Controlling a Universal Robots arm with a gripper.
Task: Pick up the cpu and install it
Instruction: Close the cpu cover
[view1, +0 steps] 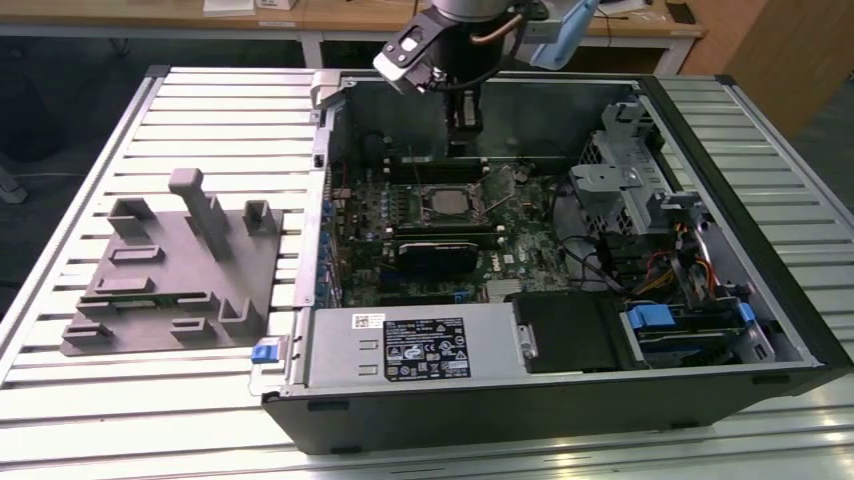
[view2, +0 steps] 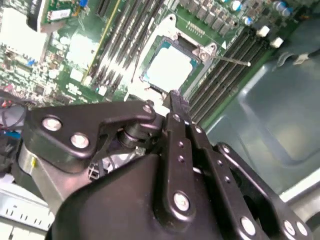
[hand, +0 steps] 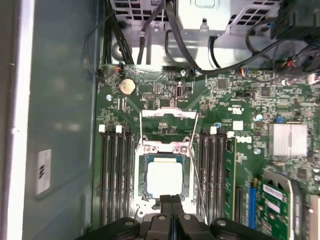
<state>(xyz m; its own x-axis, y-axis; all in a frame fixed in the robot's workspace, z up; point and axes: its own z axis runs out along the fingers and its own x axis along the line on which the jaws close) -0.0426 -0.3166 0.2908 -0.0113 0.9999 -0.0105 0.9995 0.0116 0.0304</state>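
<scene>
End effector (hand: 172, 201) clenched and empty over the cpu (hand: 164, 179)

In both wrist views the cpu (view2: 170, 67) lay flat in the motherboard (hand: 240, 115) socket (hand: 141, 186), just past the end effector's (view2: 176, 98) fingertips and apart from them. The fingers were pressed together with nothing between them. Memory slots (hand: 114, 175) flanked the socket.

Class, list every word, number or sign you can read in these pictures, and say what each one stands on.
No text can be read for certain.
Black label on the power supply, exterior view: print too small.
White label beside it on the same unit: too small.
Pale sticker on the case wall, first wrist view: blurred.
</scene>
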